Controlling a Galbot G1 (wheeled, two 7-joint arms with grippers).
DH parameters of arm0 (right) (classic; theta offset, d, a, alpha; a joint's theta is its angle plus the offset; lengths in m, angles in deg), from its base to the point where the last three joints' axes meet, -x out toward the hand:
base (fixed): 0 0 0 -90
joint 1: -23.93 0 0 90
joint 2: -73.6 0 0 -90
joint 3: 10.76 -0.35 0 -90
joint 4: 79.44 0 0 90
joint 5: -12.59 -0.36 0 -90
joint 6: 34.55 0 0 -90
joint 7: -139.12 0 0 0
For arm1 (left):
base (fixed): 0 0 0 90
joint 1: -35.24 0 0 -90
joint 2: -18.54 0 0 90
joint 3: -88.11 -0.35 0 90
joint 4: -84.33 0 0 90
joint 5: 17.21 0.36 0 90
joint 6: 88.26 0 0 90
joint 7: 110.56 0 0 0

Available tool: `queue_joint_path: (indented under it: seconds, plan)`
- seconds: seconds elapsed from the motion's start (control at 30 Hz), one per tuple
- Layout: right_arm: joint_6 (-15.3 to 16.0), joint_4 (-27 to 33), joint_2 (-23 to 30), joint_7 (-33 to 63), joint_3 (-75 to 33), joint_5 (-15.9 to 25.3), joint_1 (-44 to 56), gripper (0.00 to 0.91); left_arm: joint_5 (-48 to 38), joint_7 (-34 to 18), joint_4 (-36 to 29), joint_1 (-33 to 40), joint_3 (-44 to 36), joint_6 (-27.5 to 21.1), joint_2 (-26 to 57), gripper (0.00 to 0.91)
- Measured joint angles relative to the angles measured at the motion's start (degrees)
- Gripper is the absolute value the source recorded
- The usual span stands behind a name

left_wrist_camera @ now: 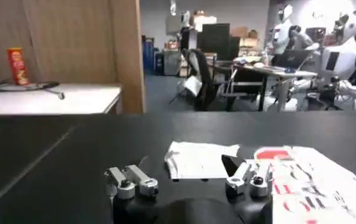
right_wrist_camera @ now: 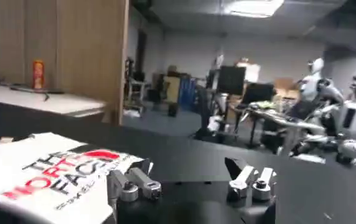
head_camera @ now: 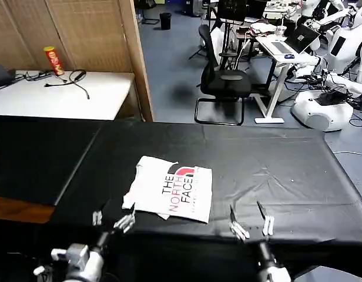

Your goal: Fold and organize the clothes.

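Black cloth covers my whole work table [head_camera: 275, 170], creased on the right half, with bare stretches to the left and right of the T-shirt [head_camera: 172, 189]. That white shirt lies folded into a rough rectangle near the table's front middle, "THE NORTH FACE" print up, one sleeve edge rumpled at its left. Behind the table I see a white side table [head_camera: 63, 97] carrying a red-and-yellow can [head_camera: 53, 60] and a black cable, a wooden partition [head_camera: 87, 32], then blue office floor with a black chair [head_camera: 225, 76], desks and parked white robots. My left gripper [head_camera: 113, 218] hovers at the near edge just beside the shirt's left corner, fingers spread, holding nothing. My right gripper [head_camera: 251, 223] hangs over the near edge right of the shirt, apart from it, fingers spread too.
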Motion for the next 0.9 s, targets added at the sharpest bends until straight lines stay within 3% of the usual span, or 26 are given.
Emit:
queue_joint_path:
  seconds: [0.13, 0.27, 0.5, 0.9]
  plan:
    - [0.49, -2.43, -0.15, 3.36, -0.54, 0.09, 6.24, 0.878, -0.18, -0.73, -1.12, -4.98, 1.55, 2.13, -0.52, 0.878]
    - [3.91, -5.99, -0.44, 5.49, -1.62, -0.68, 11.29, 0.878, -0.44, -0.63, -1.39, -9.15, 3.40, 3.82, -0.80, 0.878]
    - [6.46, -10.41, -0.20, 8.61, -1.87, -2.75, 16.85, 0.878, -1.23, -0.61, -2.04, -13.10, 5.97, 2.21, -0.32, 0.878]
    - [6.47, -11.77, -0.15, 8.79, -1.93, -2.76, 18.71, 0.878, -2.48, -0.46, -2.42, -13.65, 7.63, 0.79, 0.48, 0.878]
